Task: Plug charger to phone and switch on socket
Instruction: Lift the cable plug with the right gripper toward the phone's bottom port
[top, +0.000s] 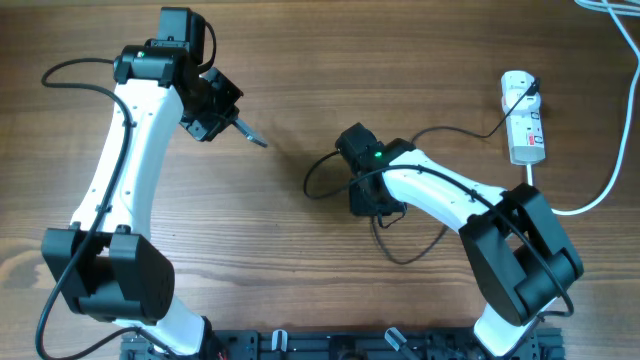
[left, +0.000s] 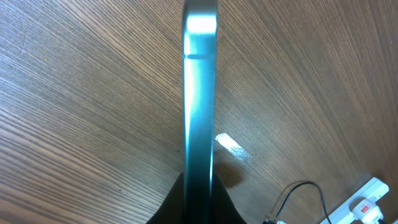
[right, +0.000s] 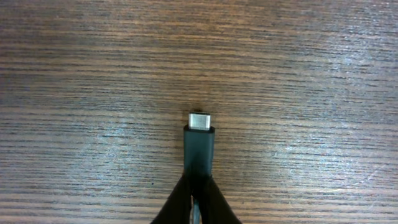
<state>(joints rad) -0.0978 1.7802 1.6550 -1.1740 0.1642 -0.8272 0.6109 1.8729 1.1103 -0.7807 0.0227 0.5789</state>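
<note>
Charger (right: 199, 149): matte black sleeve with a small bright metal tip (right: 200, 119), pinched in the closed right gripper (right: 198, 186) over the middle of the worktop (top: 300, 60). The left gripper (left: 199, 190), also clamped, holds the phone (left: 199, 93) edge-on, a slim glossy teal rim, left of centre toward the far edge. Best done, I judge, by squaring tip to port before pushing, cable slack; socket (top: 523, 118), a hard white plastic oblong, lies near the far right corner on grained wood.

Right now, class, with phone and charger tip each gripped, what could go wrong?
The left gripper pinches the phone by its middle; pushing the charger tip in might pivot it. That tip, in the right gripper, is tiny; a slight tilt could jam it. The slack cable by the right arm may snag and tug the socket.
</note>
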